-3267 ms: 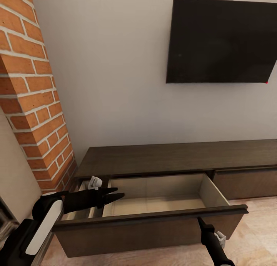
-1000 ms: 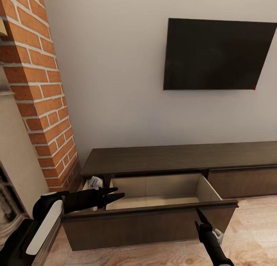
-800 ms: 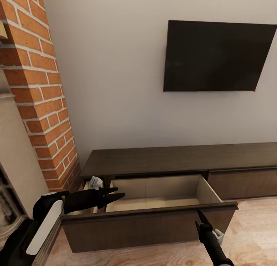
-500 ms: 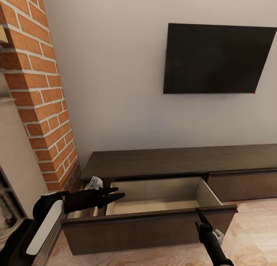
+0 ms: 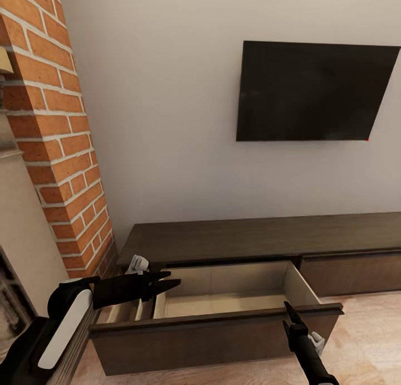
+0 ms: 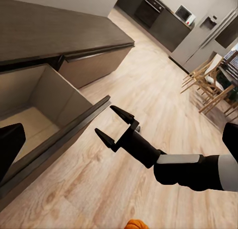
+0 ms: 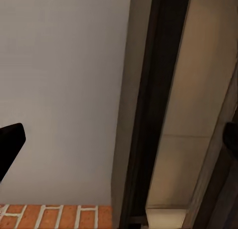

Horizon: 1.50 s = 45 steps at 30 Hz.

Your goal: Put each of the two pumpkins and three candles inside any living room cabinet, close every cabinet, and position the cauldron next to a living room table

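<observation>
Our left gripper [image 5: 169, 279] sits at the lower left of the head view with its two black fingers spread and nothing between them, poised over the left end of the open drawer [image 5: 234, 296]. Our right gripper [image 6: 115, 122] appears in the left wrist view at the centre of the frame, its fingers likewise parted and empty, just in front of the drawer's dark front panel; in the head view it shows at the lower right, its tip against that panel's top edge. The drawer is pulled out of the cabinet [image 5: 262, 237], a long low dark-brown unit running across the lower half of the head view, and its pale beige interior shows no contents that we can make out. A sliver of an orange pumpkin [image 6: 136, 224] peeks in at the bottom edge of the left wrist view, on the wooden floor [image 6: 148, 90]. Above the cabinet a black television [image 5: 312, 92] hangs on the wall at the upper right, and a brick column [image 5: 50, 128] fills the upper left.
</observation>
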Available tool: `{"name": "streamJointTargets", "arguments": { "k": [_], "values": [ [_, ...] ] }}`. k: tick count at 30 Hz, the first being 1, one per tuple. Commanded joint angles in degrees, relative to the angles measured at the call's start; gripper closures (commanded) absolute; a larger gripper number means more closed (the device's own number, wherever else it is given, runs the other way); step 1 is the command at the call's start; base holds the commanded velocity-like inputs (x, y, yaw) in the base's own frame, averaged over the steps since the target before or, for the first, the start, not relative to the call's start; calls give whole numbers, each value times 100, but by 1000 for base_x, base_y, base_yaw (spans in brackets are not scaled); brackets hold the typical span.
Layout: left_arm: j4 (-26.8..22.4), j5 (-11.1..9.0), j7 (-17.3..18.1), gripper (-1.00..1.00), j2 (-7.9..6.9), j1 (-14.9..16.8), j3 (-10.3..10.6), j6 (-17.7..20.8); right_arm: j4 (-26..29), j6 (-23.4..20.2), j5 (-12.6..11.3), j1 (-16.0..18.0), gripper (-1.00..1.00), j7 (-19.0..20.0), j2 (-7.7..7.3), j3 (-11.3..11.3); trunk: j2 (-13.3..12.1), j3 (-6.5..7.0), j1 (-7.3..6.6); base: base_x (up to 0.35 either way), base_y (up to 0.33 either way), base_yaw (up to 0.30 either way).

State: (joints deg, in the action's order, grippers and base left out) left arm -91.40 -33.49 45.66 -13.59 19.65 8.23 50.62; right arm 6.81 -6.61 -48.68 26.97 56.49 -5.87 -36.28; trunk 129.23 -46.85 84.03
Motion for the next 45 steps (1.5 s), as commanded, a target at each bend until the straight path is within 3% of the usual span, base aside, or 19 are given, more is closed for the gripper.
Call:
{"name": "streamJointTargets", "arguments": {
  "k": [1, 30, 40, 45],
  "values": [
    [-1, -17, -2, -100, -3, 4, 4, 26, -4, -60, -59, 2, -100, 19, -2, 15, -39, 13, -24, 0, 0, 0],
    [-1, -17, -41, -100, 5, 4, 11, 26, -3, -53, -37, 8, -100, -89, -1, 14, -1202, 533, -661, 0, 0, 0],
    [-1, -17, -52, -100, 12, 4, 23, 26, 280, -94, 54, 12, -100, -717, -14, 129, -1603, 713, -880, 0, 0, 0],
    [-1, -17, -53, -100, 11, 4, 28, 26, 777, -136, 61, 10, -100, -1016, 0, 431, -1804, 802, -990, 0, 0, 0]
  ]
}}
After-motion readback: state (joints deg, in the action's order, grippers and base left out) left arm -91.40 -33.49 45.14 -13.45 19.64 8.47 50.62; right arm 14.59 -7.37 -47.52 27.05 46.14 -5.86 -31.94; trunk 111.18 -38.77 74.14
